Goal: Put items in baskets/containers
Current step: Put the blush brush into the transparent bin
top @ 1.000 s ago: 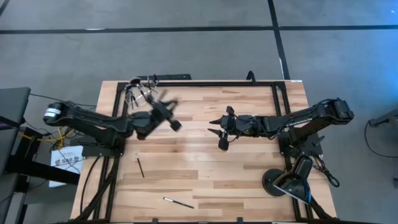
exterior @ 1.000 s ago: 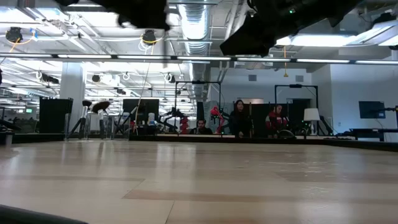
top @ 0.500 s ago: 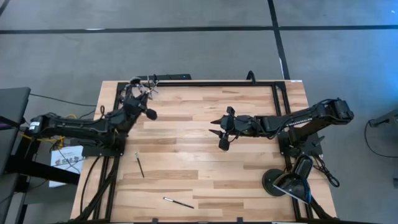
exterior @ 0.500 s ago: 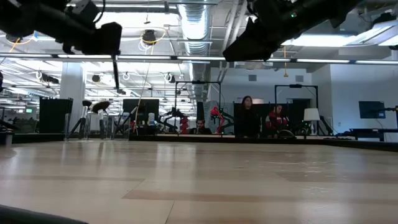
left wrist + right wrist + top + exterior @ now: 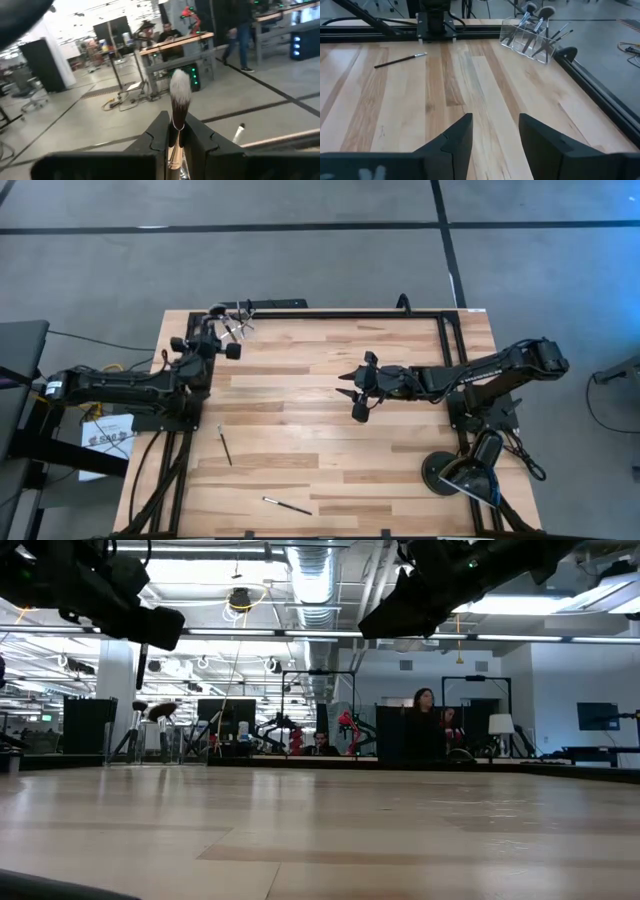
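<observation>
Left arm: stretched along the table's left edge toward the far-left corner, wrist raised above the wood.
Left gripper (image 5: 222,348): fingers pinching a makeup brush (image 5: 179,100), whose pale bristle tip stands up between them, just beside the clear cup (image 5: 228,323).
Clear cup: at the far-left corner of the table (image 5: 320,470), with several brushes leaning inside.
Loose brushes: one brush (image 5: 225,445) lies near the left edge; another brush (image 5: 287,505) lies near the front edge.
Right arm: reaches in from the right, hanging over the middle.
Right gripper (image 5: 352,392): fingers spread, nothing between them.
Lamp base (image 5: 452,473): at the front-right corner.
Room: a person (image 5: 422,725) among desks behind the table.
</observation>
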`<state>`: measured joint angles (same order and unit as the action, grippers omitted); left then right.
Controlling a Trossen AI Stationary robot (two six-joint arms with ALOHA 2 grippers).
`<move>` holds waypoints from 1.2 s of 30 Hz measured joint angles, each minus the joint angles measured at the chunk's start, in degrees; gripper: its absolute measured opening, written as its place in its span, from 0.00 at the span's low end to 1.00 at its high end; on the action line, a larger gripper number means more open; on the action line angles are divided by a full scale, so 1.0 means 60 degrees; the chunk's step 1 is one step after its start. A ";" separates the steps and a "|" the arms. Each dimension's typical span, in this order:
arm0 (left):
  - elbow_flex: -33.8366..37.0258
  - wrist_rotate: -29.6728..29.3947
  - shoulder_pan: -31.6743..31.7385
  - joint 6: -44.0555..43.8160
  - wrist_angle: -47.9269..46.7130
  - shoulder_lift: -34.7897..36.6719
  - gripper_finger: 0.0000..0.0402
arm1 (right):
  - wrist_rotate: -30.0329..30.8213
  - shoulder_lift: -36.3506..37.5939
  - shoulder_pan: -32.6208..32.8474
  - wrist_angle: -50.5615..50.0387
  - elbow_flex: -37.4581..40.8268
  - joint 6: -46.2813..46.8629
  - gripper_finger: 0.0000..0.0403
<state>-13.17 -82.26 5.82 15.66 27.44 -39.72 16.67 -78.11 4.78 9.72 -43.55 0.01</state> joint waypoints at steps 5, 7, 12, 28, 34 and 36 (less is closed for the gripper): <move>0.0000 0.0314 0.0438 -0.0243 -0.0004 -0.0023 0.08 | -0.0002 0.0002 0.0000 -0.0004 -0.0001 0.0000 0.37; -0.0004 0.0366 0.0515 -0.0255 -0.0011 -0.0093 0.08 | -0.0004 0.0004 0.0000 -0.0004 -0.0004 0.0000 0.37; 0.0002 0.0510 0.0849 -0.0258 -0.0077 -0.0333 0.08 | -0.0004 0.0004 0.0000 -0.0004 -0.0007 0.0000 0.36; 0.0663 0.2027 0.2793 -0.1826 -0.0441 -0.0408 0.08 | -0.0011 0.0004 0.0000 -0.0011 -0.0007 0.0000 0.36; 0.0819 0.2500 0.3394 -0.1954 -0.0515 -0.0408 0.08 | -0.0011 0.0004 0.0000 -0.0011 -0.0007 0.0000 0.35; 0.0883 0.2629 0.3556 -0.2020 -0.0513 -0.0406 0.08 | -0.0011 0.0004 0.0000 -0.0011 -0.0007 0.0000 0.35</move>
<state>-7.87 -66.49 27.16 3.54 24.36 -42.16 16.60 -78.08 4.78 9.65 -43.59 0.01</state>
